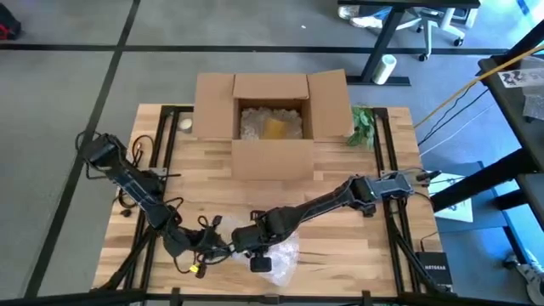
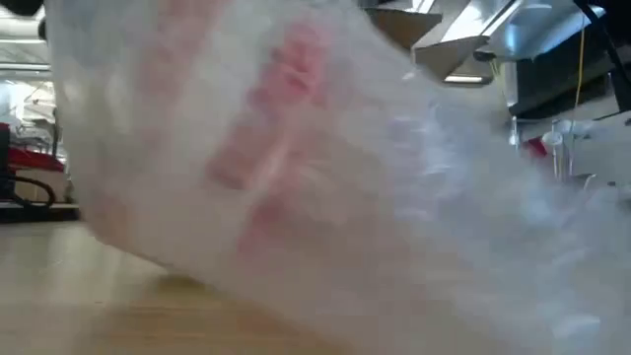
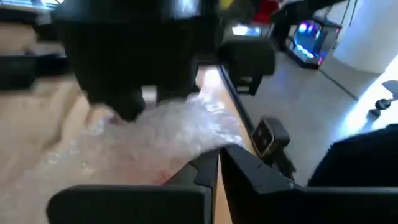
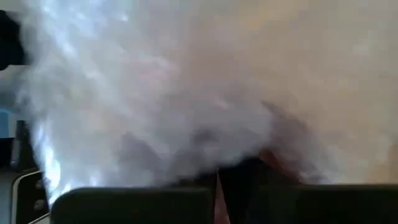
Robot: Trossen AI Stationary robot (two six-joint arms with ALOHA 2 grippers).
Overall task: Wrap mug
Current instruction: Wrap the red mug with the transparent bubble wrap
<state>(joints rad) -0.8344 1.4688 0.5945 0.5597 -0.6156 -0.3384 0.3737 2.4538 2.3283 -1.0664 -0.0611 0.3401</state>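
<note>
A bundle of clear bubble wrap lies near the table's front edge, right of centre. In the low view the bubble wrap fills the picture, and a reddish shape inside it, the mug, shows blurred through the layers. My right gripper reaches in from the right and sits at the bundle's left end, shut on wrap. My left gripper comes from the left, close beside it, its fingers shut at the wrap's edge. My left gripper has its shut fingertips at the near edge of the bubble wrap, coming level from the table's left. The wrap lies slack on the table; how many layers are caught cannot be told. My right gripper is shut on the bubble wrap, which billows over the fingers and hides the place of contact. The bundle rests on the table.
An open cardboard box with crumpled paper and a yellow object inside stands at the table's far middle. A green plant sprig lies right of it. Cables trail near the left arm. Bare wood lies to the right.
</note>
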